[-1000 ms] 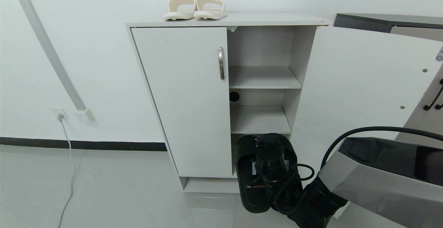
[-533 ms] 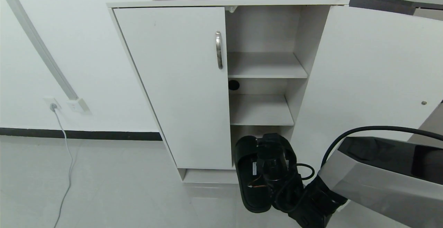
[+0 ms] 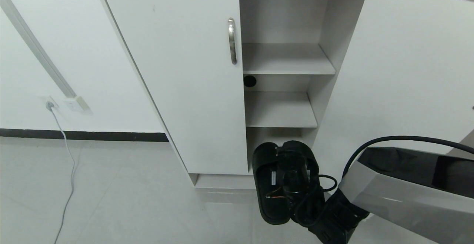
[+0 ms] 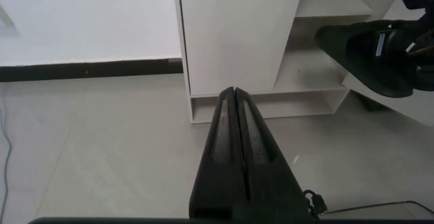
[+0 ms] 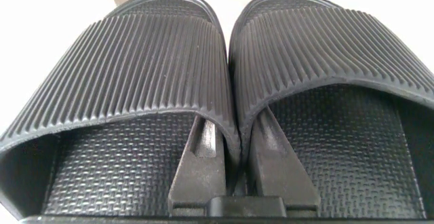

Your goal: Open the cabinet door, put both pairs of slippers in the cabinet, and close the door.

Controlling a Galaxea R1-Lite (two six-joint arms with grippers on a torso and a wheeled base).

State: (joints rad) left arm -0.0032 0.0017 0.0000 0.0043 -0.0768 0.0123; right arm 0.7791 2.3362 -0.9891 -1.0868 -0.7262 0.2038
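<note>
On the far left wall there's a socket (image 3: 48, 105) with a cable hanging down to the floor. Next over, the cabinet's left door (image 3: 177, 77) is shut, then two shelves (image 3: 285, 59), and the right door (image 3: 400, 70) is swung wide. The black slippers (image 3: 268, 196) hang right at the bottom opening. The right gripper (image 5: 234, 153) has one finger in each, squeezing the inner walls together. The left gripper (image 4: 234, 98) sits low over the floor, fingers pressed flat together, holding nothing.

Home entryway: shoe cabinet (image 3: 207, 81), tile floor (image 3: 111, 199), wall socket (image 3: 48, 105)
</note>
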